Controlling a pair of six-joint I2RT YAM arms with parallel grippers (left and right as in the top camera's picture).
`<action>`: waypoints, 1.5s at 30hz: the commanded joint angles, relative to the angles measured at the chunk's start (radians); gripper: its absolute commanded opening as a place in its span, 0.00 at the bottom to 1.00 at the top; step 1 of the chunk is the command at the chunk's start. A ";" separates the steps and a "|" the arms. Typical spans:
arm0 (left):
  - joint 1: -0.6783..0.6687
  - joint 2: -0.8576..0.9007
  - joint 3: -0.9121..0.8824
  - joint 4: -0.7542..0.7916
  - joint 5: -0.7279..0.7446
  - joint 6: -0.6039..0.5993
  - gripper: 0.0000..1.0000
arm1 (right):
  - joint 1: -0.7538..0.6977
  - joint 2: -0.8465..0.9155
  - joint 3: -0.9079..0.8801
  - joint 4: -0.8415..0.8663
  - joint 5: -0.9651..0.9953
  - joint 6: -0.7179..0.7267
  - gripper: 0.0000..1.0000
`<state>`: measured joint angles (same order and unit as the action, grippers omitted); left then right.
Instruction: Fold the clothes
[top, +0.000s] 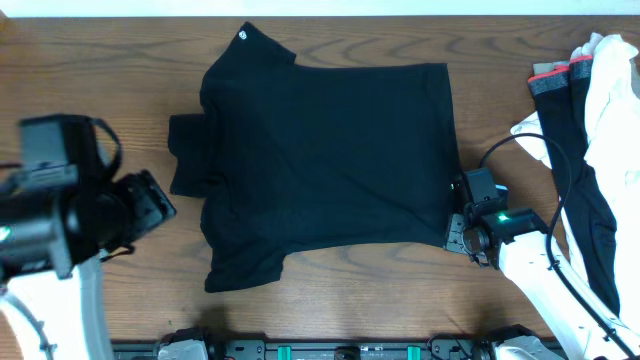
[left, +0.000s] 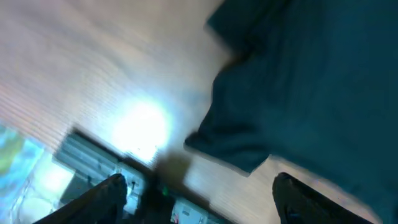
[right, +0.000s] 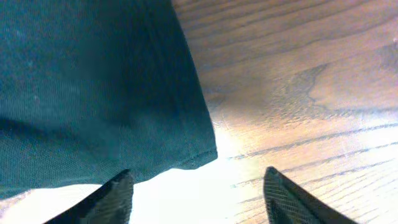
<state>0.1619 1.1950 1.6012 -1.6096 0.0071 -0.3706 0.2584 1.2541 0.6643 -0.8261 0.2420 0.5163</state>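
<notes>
The T-shirt lies flat at the centre of the table. Its hem faces 3 o'clock and its neck end faces 9 o'clock. A small white logo shows at the shirt's 11 o'clock corner. One sleeve juts out at 11 o'clock. The other lies at the 7 o'clock corner.

The right gripper stands at the shirt's 4 o'clock corner. Its fingers are spread wide. The hem corner lies on the wood between them, and neither finger pinches the fabric.

The left gripper hovers off the shirt's 8 o'clock side, near the jutting neck end. The left wrist view is blurred. It shows both fingers spread apart with nothing held, bare wood below them and dark fabric toward 1 o'clock.

At the table's 3 o'clock edge, well apart from the shirt, lies a black garment with a grey-and-red band. A white cloth lies touching it.
</notes>
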 joint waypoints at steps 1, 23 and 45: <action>0.003 -0.003 -0.147 -0.005 0.041 -0.058 0.76 | -0.010 -0.009 -0.006 0.000 -0.008 -0.001 0.70; 0.003 0.010 -0.883 0.492 0.254 -0.108 0.64 | -0.010 -0.009 -0.006 0.018 -0.007 -0.017 0.71; 0.003 0.227 -0.956 0.674 0.211 -0.122 0.38 | -0.011 -0.009 -0.006 0.018 -0.006 -0.017 0.70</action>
<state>0.1619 1.4021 0.6487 -0.9401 0.2291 -0.5049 0.2584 1.2541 0.6605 -0.8101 0.2317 0.5110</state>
